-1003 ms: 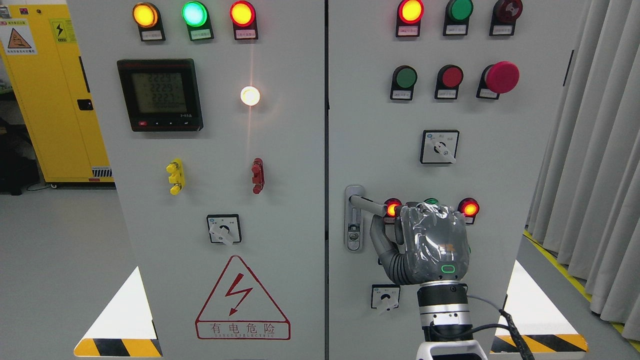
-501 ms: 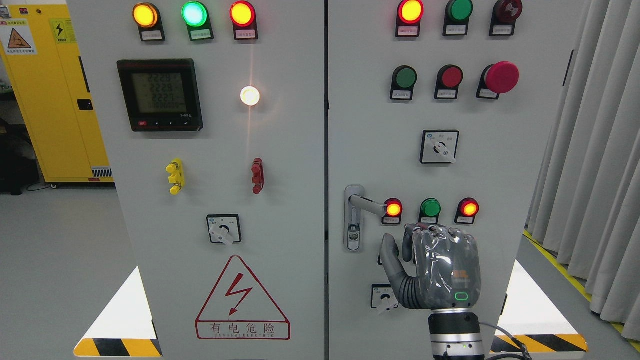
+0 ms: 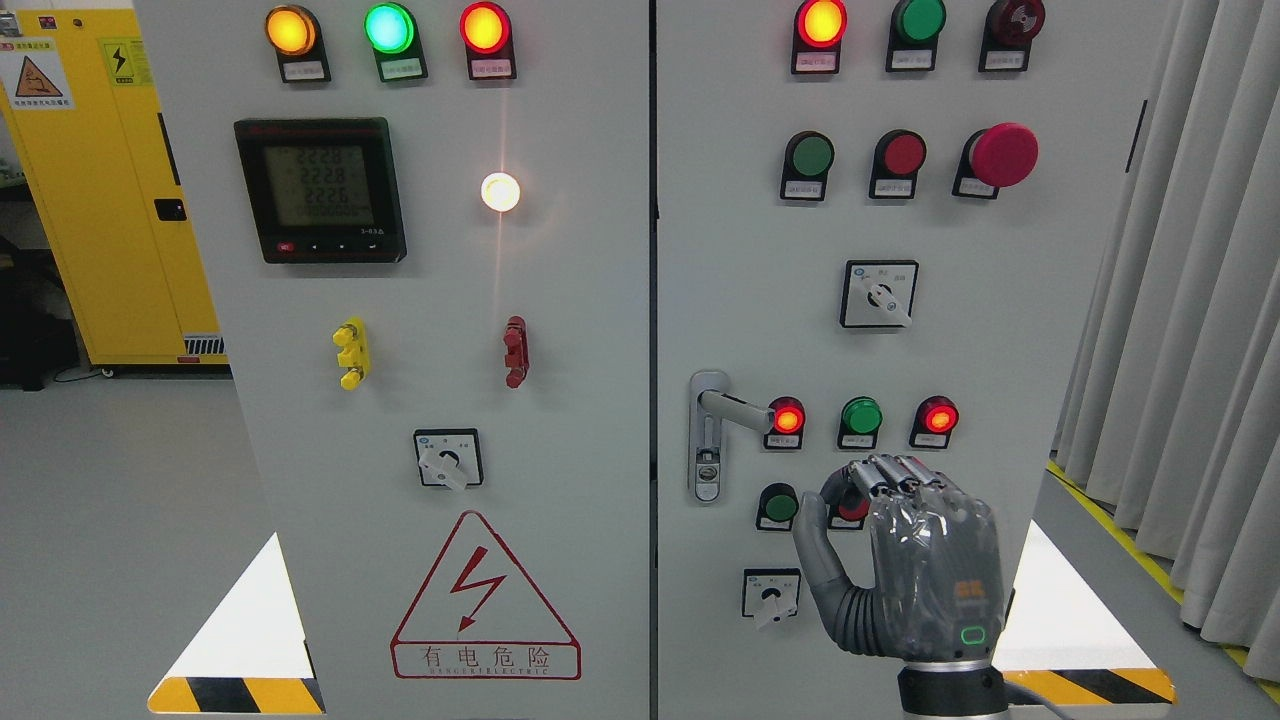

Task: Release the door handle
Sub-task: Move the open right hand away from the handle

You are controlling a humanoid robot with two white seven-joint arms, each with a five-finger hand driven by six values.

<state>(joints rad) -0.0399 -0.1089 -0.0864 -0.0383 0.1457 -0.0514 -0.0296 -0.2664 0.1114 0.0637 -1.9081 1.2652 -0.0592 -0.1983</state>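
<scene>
The grey door handle (image 3: 735, 408) sticks out to the right from its lock plate (image 3: 708, 436) on the right cabinet door, with nothing touching it. My right hand (image 3: 905, 560) rises from the bottom edge, well below and to the right of the handle. Its back faces me, the fingers (image 3: 890, 472) are loosely bent and the thumb stands apart. It holds nothing. The left arm does not show.
The right door carries lit red lamps (image 3: 787, 416), a green lamp (image 3: 861, 415), rotary switches (image 3: 879, 294) and a red mushroom button (image 3: 1003, 154). The hand partly covers a red button (image 3: 850, 508) beside a green one (image 3: 777, 506). A grey curtain (image 3: 1190, 300) hangs at right.
My right hand has come off the handle, dropping down and to the right away from it, and its fingers have loosened. The handle has stayed horizontal.
</scene>
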